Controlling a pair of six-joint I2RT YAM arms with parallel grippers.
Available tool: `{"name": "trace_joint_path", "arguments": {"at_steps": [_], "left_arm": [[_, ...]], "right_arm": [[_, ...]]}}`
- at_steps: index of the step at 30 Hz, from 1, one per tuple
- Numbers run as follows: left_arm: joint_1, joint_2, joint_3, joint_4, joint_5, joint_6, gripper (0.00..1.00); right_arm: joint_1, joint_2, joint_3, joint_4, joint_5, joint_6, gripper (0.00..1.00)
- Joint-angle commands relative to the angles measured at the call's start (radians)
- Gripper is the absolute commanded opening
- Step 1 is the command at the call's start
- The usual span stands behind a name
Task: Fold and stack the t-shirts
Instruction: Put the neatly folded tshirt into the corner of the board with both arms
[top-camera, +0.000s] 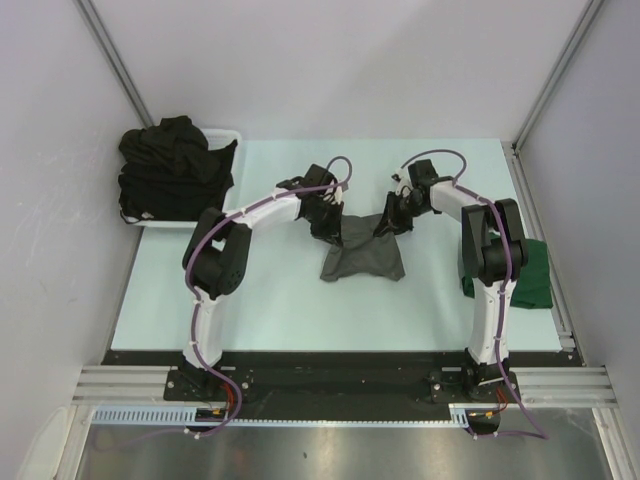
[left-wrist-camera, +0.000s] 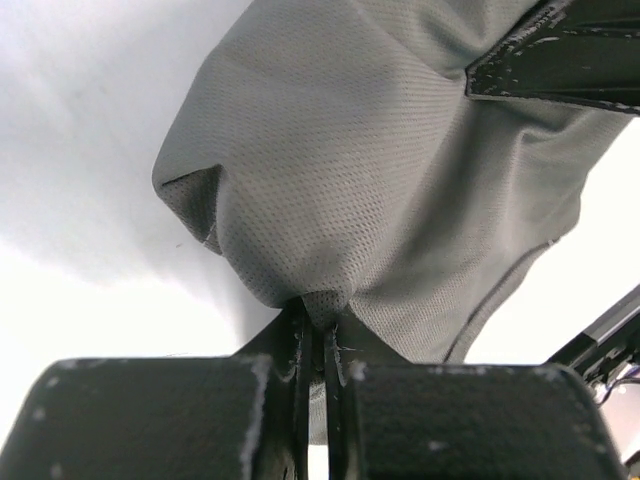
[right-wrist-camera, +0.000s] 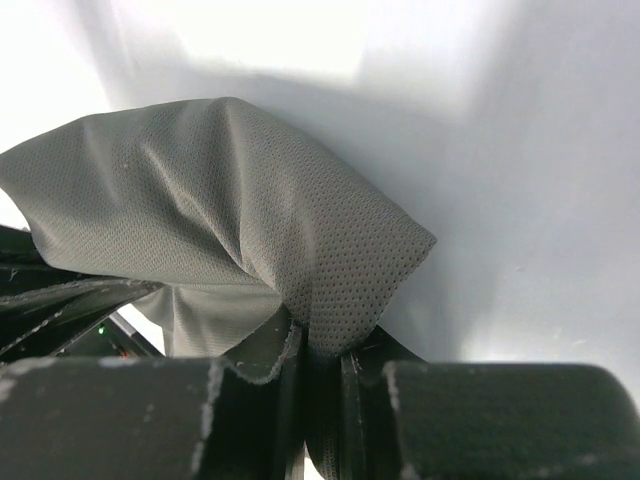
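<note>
Grey t-shirt (top-camera: 365, 258), dark green t-shirt (top-camera: 535, 275), black t-shirts (top-camera: 170, 165), white basket (top-camera: 225, 133), pale mint table (top-camera: 280, 310).

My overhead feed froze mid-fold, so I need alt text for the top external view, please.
The left hand and right hand each pinch a side of the grey t-shirt at centre. Black t-shirts are heaped in a white basket at far left; a green t-shirt lies at far right.
</note>
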Motion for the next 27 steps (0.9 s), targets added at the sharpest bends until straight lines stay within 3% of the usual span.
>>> {"name": "trace_joint_path", "arguments": {"at_steps": [1, 27], "left_arm": [[0.003, -0.066, 0.082, -0.041, -0.023, 0.039, 0.0], [-0.051, -0.096, 0.242, -0.079, 0.014, 0.037, 0.0]], "right_arm": [[-0.016, -0.05, 0.064, -0.015, 0.04, -0.027, 0.0], [-0.036, -0.218, 0.093, -0.056, 0.142, -0.06, 0.0]]}}
